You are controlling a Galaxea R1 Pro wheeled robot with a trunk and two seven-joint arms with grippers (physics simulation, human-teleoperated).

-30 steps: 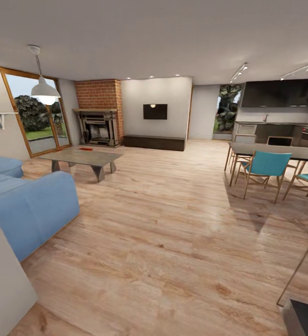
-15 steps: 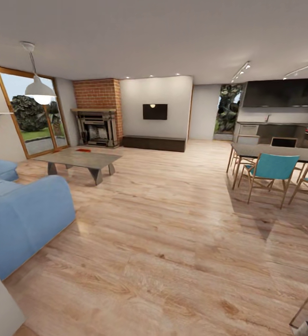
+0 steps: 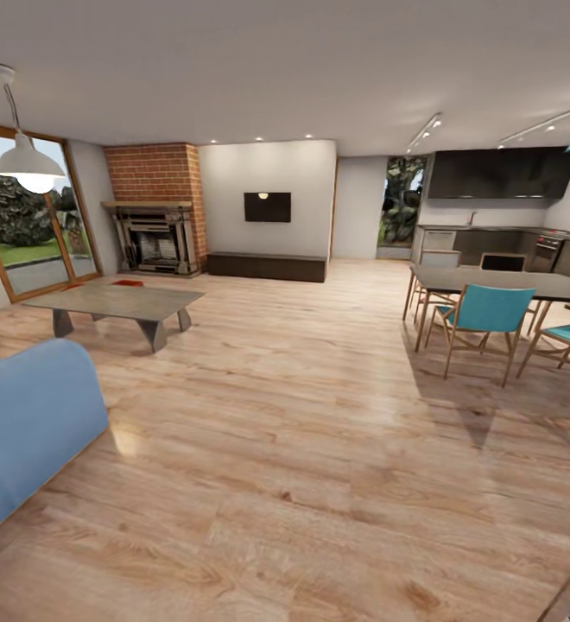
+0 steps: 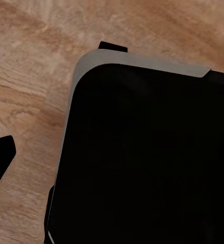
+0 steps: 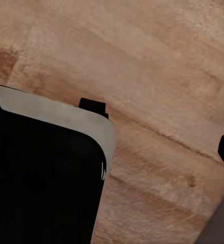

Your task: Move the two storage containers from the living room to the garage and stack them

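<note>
Currently in the living room, looking across the wood plank floor (image 3: 302, 449). A small red-orange patch (image 3: 128, 282) sits at the far edge of the low coffee table (image 3: 112, 302), between the blue sofa (image 3: 26, 423) and the brick fireplace (image 3: 151, 239). It's likely one of the storage containers, but too small to confirm or to count two. The garage leg hasn't started. Both wrist views look down past the robot's dark base (image 4: 152, 162) onto planks. Can't tell whether the left hand or right hand is released or clenched, and I see nothing held. Handling guess: an open-top box with thin walls should be light and fairly rigid, but the walls may flex and the finish may be slick. I'd pinch one wall near its middle, fingers straddling the rim, or clamp opposite walls with both hands to stop it swinging during the drive. Keep it level. Stacking needs the edges squared up or the upper one will sit skewed. Approach from the open floor side, clear of the sofa and dining table (image 3: 501, 283).
</note>
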